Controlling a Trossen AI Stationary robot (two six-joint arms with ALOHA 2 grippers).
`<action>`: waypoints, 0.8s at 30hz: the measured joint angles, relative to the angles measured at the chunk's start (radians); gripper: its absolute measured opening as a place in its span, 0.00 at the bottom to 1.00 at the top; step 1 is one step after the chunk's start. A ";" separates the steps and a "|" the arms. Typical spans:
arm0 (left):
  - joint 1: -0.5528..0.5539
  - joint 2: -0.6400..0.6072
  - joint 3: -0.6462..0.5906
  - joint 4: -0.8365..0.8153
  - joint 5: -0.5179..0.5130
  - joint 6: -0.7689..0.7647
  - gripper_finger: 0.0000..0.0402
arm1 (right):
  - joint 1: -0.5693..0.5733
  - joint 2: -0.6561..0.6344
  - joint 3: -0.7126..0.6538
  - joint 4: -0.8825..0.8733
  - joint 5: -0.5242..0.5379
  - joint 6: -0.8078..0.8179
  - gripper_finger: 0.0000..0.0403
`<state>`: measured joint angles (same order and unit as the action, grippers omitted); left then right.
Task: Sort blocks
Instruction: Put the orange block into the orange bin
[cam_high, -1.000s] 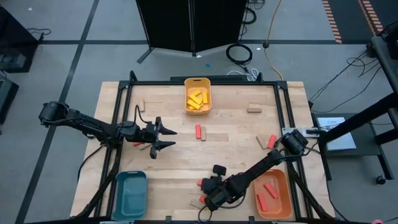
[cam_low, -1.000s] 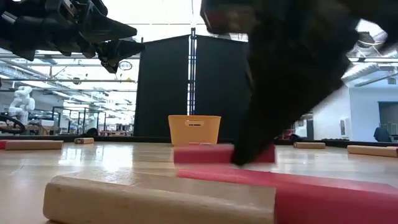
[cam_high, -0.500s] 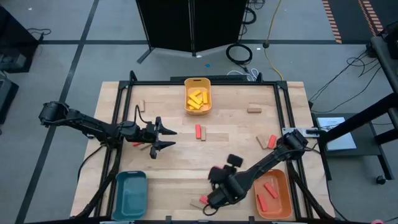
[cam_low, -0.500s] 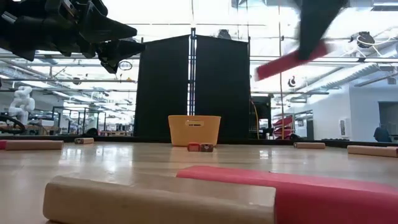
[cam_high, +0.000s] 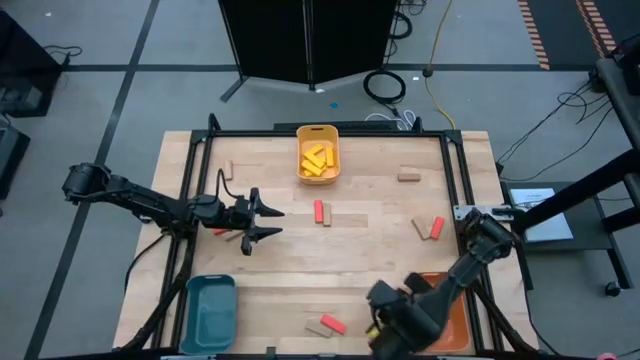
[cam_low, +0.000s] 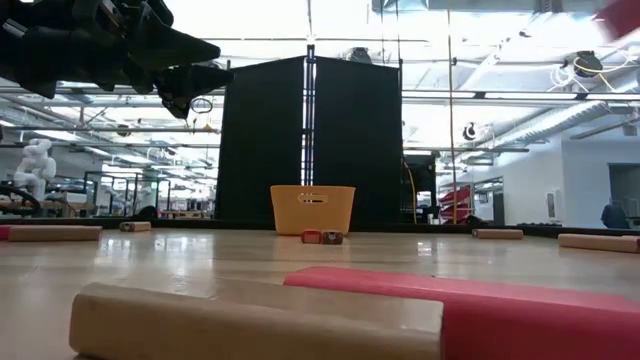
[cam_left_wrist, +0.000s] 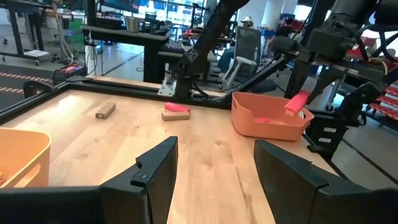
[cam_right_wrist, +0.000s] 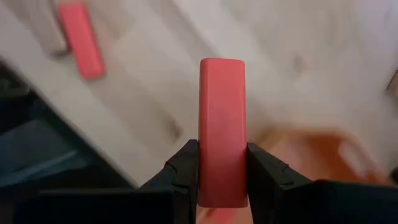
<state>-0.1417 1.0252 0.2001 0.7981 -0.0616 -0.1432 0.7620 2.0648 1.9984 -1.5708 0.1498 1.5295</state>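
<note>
My right gripper (cam_right_wrist: 222, 155) is shut on a red block (cam_right_wrist: 222, 118) and hangs high over the table's near edge, beside the orange tray (cam_left_wrist: 261, 121). From above, its dark wrist (cam_high: 392, 320) covers the fingers. My left gripper (cam_high: 275, 222) waits open at the left, level, with nothing between its fingers. A red and a tan block (cam_high: 328, 324) lie flat by the near edge. More blocks lie flat: red (cam_high: 319, 211), tan (cam_high: 408, 175), tan (cam_high: 229, 168), and a red-and-tan pair (cam_high: 430, 228). Yellow blocks lie in the yellow tray (cam_high: 300, 160). My right gripper pinches the red block between its two fingers (cam_right_wrist: 186, 165), on its two long side faces near one end (cam_right_wrist: 222, 140). The fingers point down and stand across the block. The rest of the block sticks out to one side of the fingers, lifted clear of the table (cam_left_wrist: 297, 102).
A teal tray (cam_high: 208, 308) stands at the near left corner. The orange tray (cam_high: 458, 318) at the near right holds red blocks. A dark frame rail runs around the tabletop. Bare wood lies between the two arms (cam_high: 330, 270).
My right gripper has risen from the table near the front edge with the red block and gone toward the orange tray at the right, rolling its wrist on the way. The block has come clear of the table; the red and tan blocks beside it stayed.
</note>
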 joint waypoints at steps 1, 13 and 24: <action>0.000 0.000 0.000 0.000 0.000 0.000 0.52 | 0.018 0.000 0.000 -0.001 -0.018 0.031 0.17; 0.000 0.000 0.000 0.004 0.000 -0.001 0.52 | 0.156 -0.026 -0.166 0.000 -0.171 0.466 0.17; 0.000 0.000 0.000 0.007 -0.001 -0.006 0.52 | 0.173 -0.180 -0.440 0.033 -0.229 0.632 0.18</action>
<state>-0.1417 1.0248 0.2001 0.8047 -0.0630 -0.1497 0.9349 1.8851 1.5586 -1.5378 -0.0790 2.1613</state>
